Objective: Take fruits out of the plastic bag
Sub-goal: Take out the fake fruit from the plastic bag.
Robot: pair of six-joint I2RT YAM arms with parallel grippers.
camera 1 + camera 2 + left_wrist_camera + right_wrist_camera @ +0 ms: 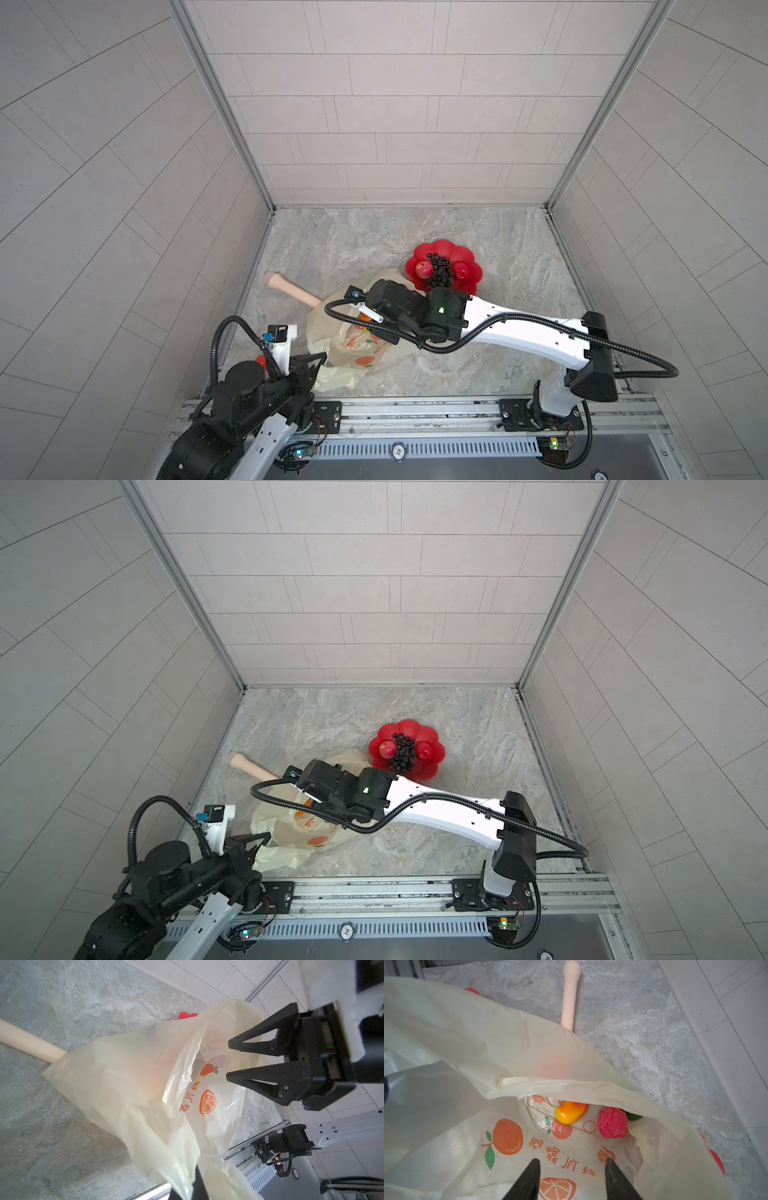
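Just beyond the spread, empty right claw (pixel 572 1160), deep in the plastic bag (pixel 467 1047) whose edge the left claw (pixel 316 360) pinches, lie the mango (pixel 571 1112) and bumpy pink fruit (pixel 612 1123): seemingly the reaching step, next advance and close on 1.

Orange Chinese characters (pixel 550 1153) printed on plastic bag (pixel 508 1053), seen from inside, strokes reversed, can't read them. Round disc (pixel 398 449) on slotted strip (pixel 457 448) reads "10" in both top views.

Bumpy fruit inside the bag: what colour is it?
The bumpy fruit is pinkish red, clearest in the right wrist view.
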